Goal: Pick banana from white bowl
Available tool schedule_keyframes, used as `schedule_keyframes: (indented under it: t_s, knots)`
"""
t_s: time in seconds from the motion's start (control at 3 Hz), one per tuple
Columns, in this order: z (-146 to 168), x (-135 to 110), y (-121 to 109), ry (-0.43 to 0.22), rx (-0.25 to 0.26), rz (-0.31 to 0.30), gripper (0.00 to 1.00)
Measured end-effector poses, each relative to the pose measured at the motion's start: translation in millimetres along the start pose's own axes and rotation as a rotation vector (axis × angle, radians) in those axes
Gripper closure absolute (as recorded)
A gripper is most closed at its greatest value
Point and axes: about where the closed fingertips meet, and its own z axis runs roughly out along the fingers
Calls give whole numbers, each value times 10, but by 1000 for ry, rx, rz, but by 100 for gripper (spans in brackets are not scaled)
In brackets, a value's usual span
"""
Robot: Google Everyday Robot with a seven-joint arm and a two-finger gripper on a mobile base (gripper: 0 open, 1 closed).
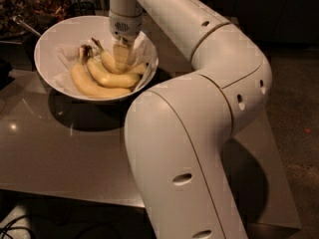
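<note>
Bowl (46, 40): white, wide, glossy, standing at the far left of a grey table (60, 153). Its shadow falls on the tabletop just in front of it.

Paper (145, 48): white, crumpled, lining the bowl's inside. It shows along the right rim and under the fruit at left.

Banana (107, 61): single, pale yellow, lying in the bowl at the back of the fruit. Its thin brown stem points up and left. Its right end reaches toward the right rim, and its middle is hidden behind the gripper.

Pair (99, 83): two bananas joined at a dark crown. They lie in the bowl in front of the single one and touch it, curving from the crown at left round to the right.

Gripper (122, 63): pale, pointing straight down into the bowl and set over the middle of the banana. Whether it is spread or clamped on the fruit cannot be told.

Arm (199, 108): white, large, filling the right and foreground. It bends at an elbow and reaches back over the table to the bowl.

Clutter (30, 4): dark, indistinct, behind the bowl at top left.
</note>
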Motion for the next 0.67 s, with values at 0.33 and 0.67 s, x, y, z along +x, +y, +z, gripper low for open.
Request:
schedule_keyframes:
  t_s: [0.33,0.67]
  knots:
    - [67,13,0,0,0,0,60]
    - [67,13,0,0,0,0,60]
